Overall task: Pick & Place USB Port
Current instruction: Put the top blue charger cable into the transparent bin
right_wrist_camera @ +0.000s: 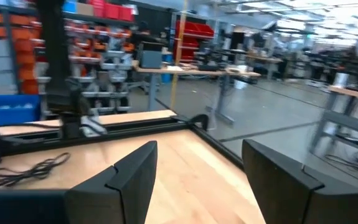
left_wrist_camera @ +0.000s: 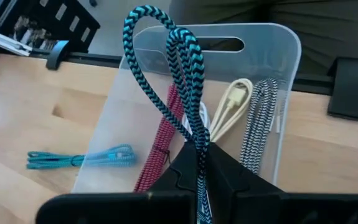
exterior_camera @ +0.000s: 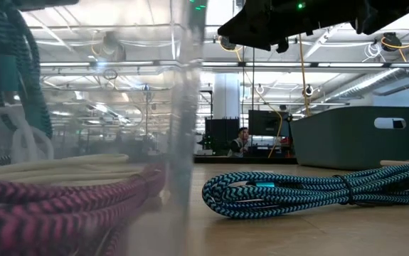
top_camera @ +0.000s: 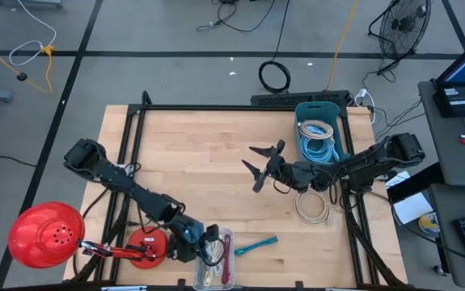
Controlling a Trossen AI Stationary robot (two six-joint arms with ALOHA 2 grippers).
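My left gripper [left_wrist_camera: 198, 155] is shut on a teal-and-black braided cable [left_wrist_camera: 179, 68] and hangs over a clear plastic bin [left_wrist_camera: 272, 37] at the table's near edge [top_camera: 216, 263]. In the bin lie a red cable [left_wrist_camera: 160, 155], a cream cable [left_wrist_camera: 231, 106] and a black-and-white cable [left_wrist_camera: 259, 118]. A light teal cable [top_camera: 255, 244] lies coiled flat on the table right of the bin, and the low view shows it too [exterior_camera: 311, 192]. My right gripper [top_camera: 256, 168] is open in the air over the table's middle, with nothing between its fingers [right_wrist_camera: 197, 168]. My left gripper pinches the braided cable's bundled strands [left_wrist_camera: 197, 140] between its two fingers. The fingers slant downward toward the bin. Two folded loops [left_wrist_camera: 157, 37] stick out past the fingertips over the bin. The gripper hides the rest of the cable.
A grey basket [top_camera: 321, 129] holding light blue cables stands at the far right of the table. A white coiled cable [top_camera: 313, 206] lies in front of it, under the right arm. A red lamp [top_camera: 46, 234] stands at the near left. Bare wood stretches across the table's far left and middle.
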